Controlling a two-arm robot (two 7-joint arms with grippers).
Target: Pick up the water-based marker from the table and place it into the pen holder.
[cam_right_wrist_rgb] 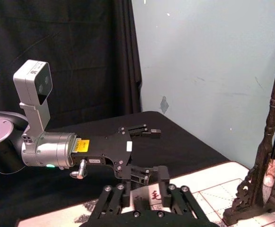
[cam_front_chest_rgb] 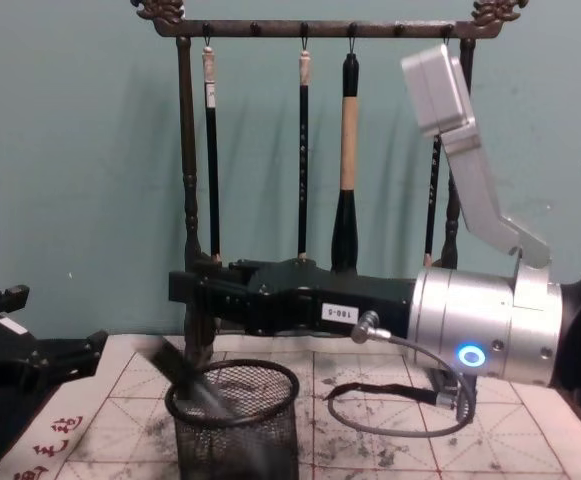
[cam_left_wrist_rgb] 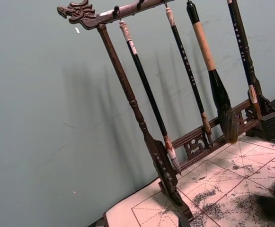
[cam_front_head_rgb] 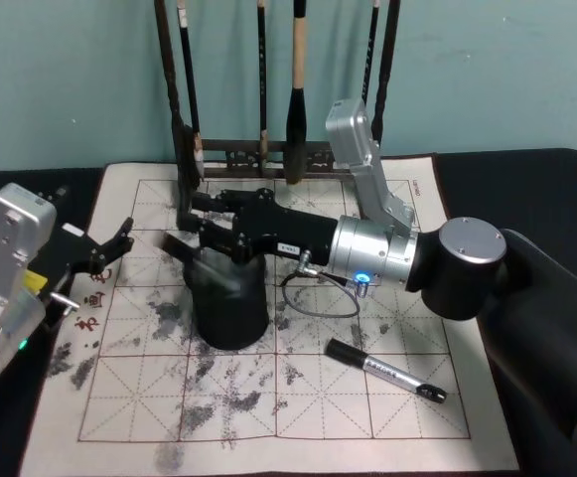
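Observation:
The black wire-mesh pen holder (cam_front_head_rgb: pixel 230 303) (cam_front_chest_rgb: pixel 238 425) stands on the cream mat (cam_front_head_rgb: pixel 367 422) left of centre. A dark, blurred stick (cam_front_head_rgb: pixel 183 244) (cam_front_chest_rgb: pixel 188 378) leans tilted across its rim, lower end inside the cup; I cannot tell for sure that it is the marker. A black marker (cam_front_head_rgb: pixel 387 370) with a silver band lies flat on the mat at the front right. My right gripper (cam_front_head_rgb: pixel 191 217) (cam_front_chest_rgb: pixel 178 292) hovers just above the holder's far rim, open, touching nothing. My left gripper (cam_front_head_rgb: pixel 117 244) (cam_right_wrist_rgb: pixel 149 151) rests open at the mat's left edge.
A tall dark wooden brush rack (cam_front_head_rgb: pixel 268 154) (cam_front_chest_rgb: pixel 320 30) (cam_left_wrist_rgb: pixel 142 127) with several hanging brushes stands at the back of the mat, right behind my right gripper. A loose grey cable (cam_front_head_rgb: pixel 318 298) loops under the right wrist. The mat's front left is bare, ink-stained paper.

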